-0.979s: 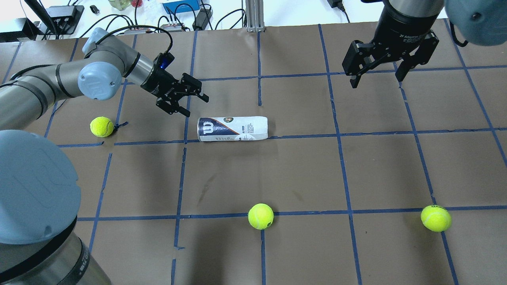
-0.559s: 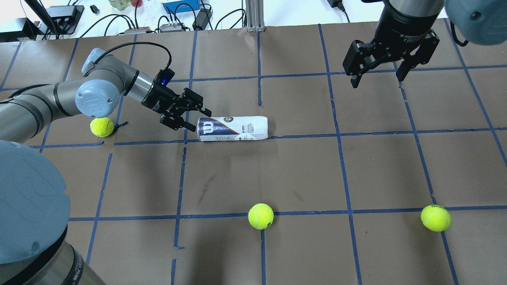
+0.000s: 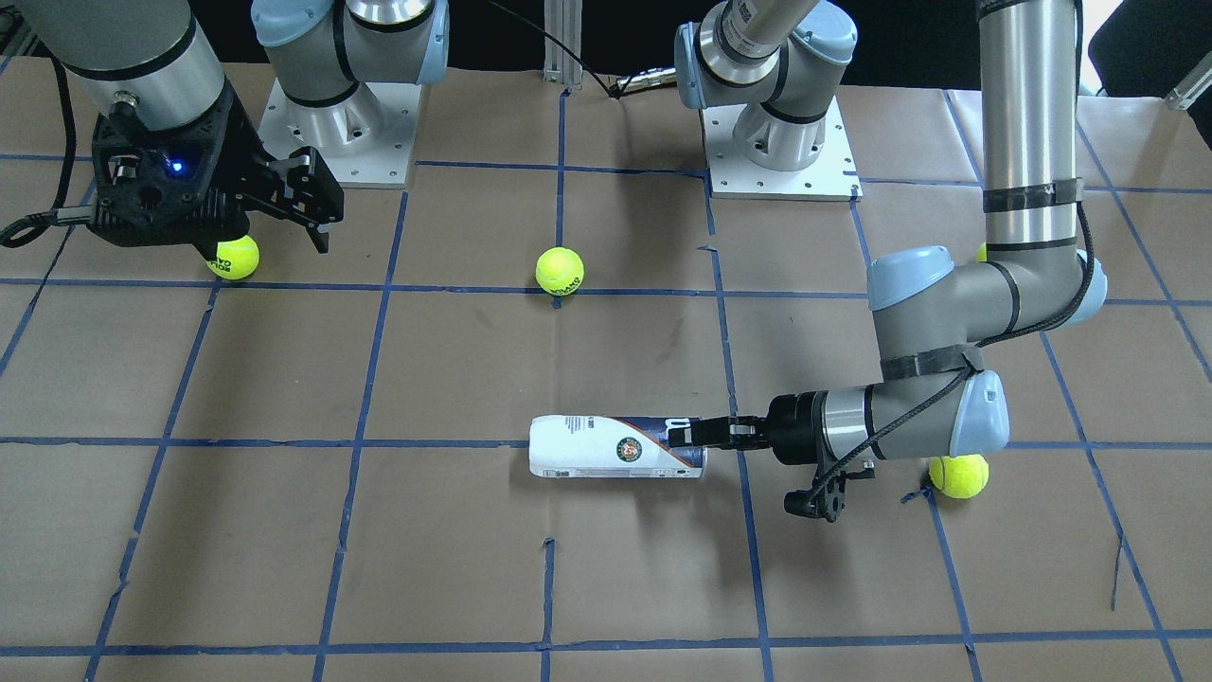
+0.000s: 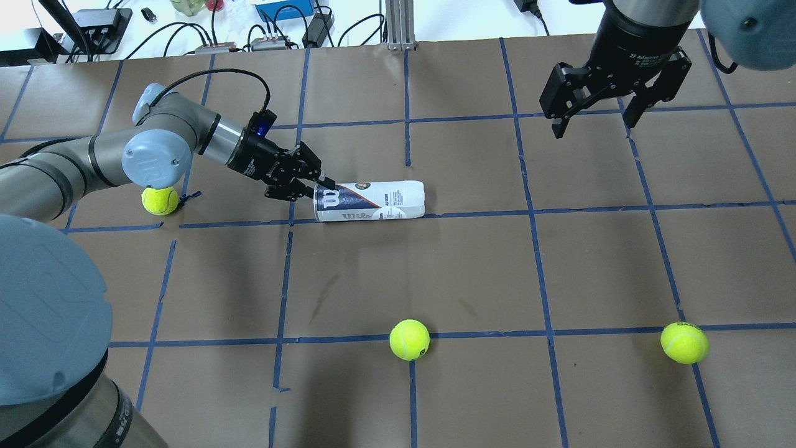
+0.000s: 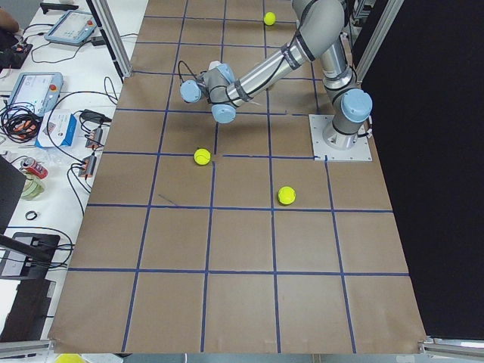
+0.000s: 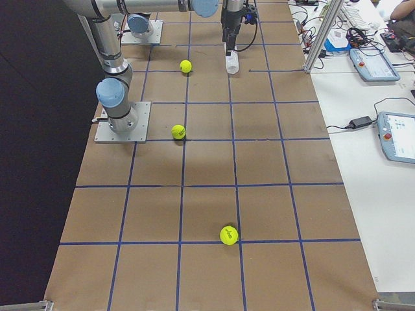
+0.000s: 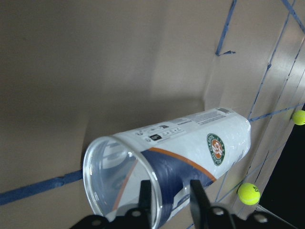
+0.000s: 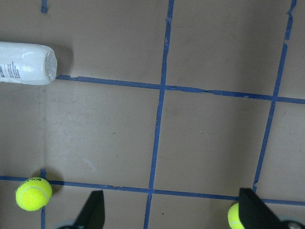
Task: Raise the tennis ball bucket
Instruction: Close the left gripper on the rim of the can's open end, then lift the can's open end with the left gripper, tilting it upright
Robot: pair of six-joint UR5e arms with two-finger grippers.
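The tennis ball bucket lies on its side on the brown table, its open clear end toward my left arm. It also shows in the front view and the left wrist view. My left gripper is at that open end. In the left wrist view one finger is inside the rim and one outside, narrowly apart, with a gap still visible around the wall. My right gripper hangs open and empty, high over the far right of the table. The bucket's closed end shows in its wrist view.
Five loose tennis balls lie on the table, among them one by my left elbow, one at front centre, one at front right. Blue tape lines grid the table. Cables and boxes sit beyond the far edge.
My left gripper moved right onto the bucket's open end and its fingers narrowed around the rim. The bucket shifted slightly right. The right arm barely moved.
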